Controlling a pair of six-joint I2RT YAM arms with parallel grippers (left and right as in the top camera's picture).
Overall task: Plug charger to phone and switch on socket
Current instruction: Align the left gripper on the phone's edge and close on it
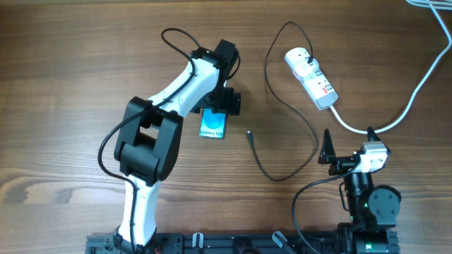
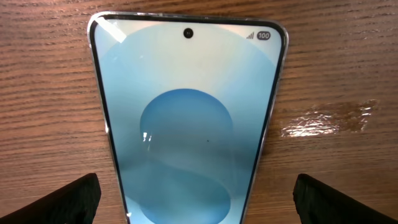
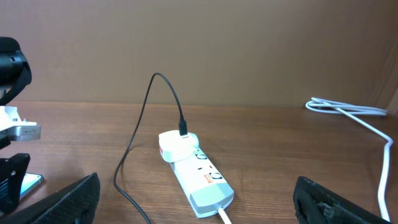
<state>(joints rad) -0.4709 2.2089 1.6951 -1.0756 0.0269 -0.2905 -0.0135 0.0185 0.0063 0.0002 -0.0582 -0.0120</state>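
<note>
The phone (image 1: 212, 127) lies flat on the wooden table with its teal screen up. In the left wrist view the phone (image 2: 186, 124) fills the middle. My left gripper (image 1: 215, 107) hangs over its far end, open, with one finger on each side of the phone (image 2: 196, 200) and clear of its edges. The charger cable (image 1: 313, 137) runs from the white adapter (image 1: 297, 58) in a loop, and its black tip (image 1: 250, 134) lies loose on the table right of the phone. The socket (image 1: 315, 77) lies at the back right. My right gripper (image 1: 328, 149) is open and empty, facing the socket (image 3: 198, 179).
A thick white cord (image 1: 417, 92) runs from the socket's near end toward the table's back right corner; it also shows in the right wrist view (image 3: 348, 111). The left arm (image 1: 152, 134) stretches across the left middle of the table.
</note>
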